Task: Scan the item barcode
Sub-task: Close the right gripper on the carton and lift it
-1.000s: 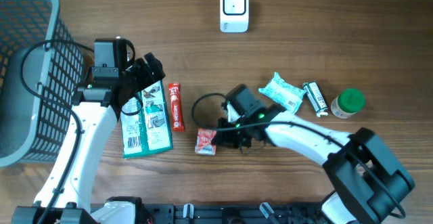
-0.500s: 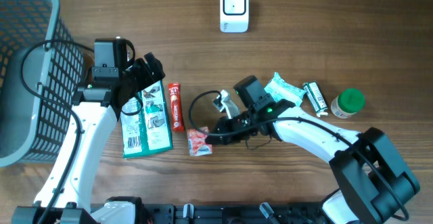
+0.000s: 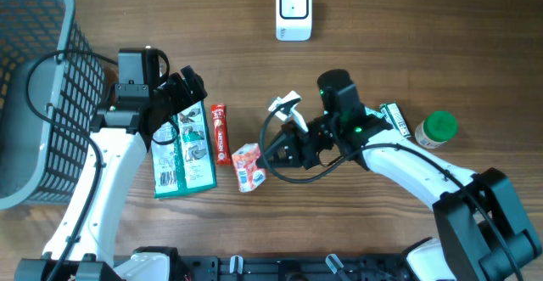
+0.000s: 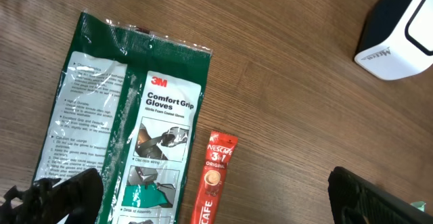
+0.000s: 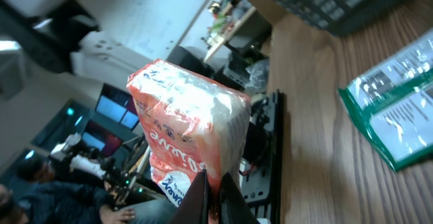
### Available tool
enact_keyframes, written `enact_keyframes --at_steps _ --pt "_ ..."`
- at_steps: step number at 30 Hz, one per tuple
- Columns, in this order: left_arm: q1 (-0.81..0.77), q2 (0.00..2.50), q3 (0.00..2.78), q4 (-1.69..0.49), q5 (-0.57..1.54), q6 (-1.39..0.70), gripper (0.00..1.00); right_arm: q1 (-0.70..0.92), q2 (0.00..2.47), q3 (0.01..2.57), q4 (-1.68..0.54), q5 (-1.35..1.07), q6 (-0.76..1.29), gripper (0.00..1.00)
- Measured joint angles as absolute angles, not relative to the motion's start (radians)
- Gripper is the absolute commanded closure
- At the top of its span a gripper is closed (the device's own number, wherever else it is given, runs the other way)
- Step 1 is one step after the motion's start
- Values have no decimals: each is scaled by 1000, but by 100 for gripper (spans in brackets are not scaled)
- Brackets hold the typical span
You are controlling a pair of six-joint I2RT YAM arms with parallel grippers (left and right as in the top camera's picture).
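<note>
The right gripper [image 3: 270,160] is clenched on a small orange-red packet [image 3: 247,165], and it holds it by one end. In the right wrist view the two thin fingers [image 5: 201,195] pinch the lower edge of the packet, which stands up from them with the room behind it, so it is off the table [image 3: 407,35]. The print on it is too blurred to read. From overhead the packet is just beside the Nescafé 3in1 sachet [image 3: 220,134] and well apart from the white scanner [image 3: 293,11], which stands at the far edge of the table. The left gripper [image 3: 176,107] is released, its jaws spread wide, and it hangs over the upper end of the green 3M Comfort Grip Gloves pack [image 4: 128,136] without holding anything. A grey basket [image 3: 38,77] is at the left side. A green-capped jar [image 3: 439,128] lies near the right arm.
</note>
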State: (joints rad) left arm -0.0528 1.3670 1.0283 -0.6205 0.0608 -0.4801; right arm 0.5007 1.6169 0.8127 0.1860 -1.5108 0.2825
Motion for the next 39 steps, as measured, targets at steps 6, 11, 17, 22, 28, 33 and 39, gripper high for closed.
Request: enact_keyframes --at_steps 6,11,17,22,28,33,39 --pt "-53 1367 1028 -620 61 -480 0 456 1616 811 321 -1559 384 96" --pt "-53 1367 1028 -620 61 -480 0 447 1615 811 438 -1560 487 96" --pt "-53 1367 1028 -620 61 -480 0 447 1615 811 495 -1559 535 96" --pt "-53 1367 1028 -620 61 -480 0 412 1615 811 622 -1547 645 96" --pt "-53 1367 1028 -620 61 -480 0 273 1614 817 701 -1436 841 95" --pt "-53 1367 1028 -620 61 -480 0 247 1614 826 509 -1188 853 96" --pt "-53 1367 1028 -621 61 -480 0 248 1614 830 194 -862 620 96"
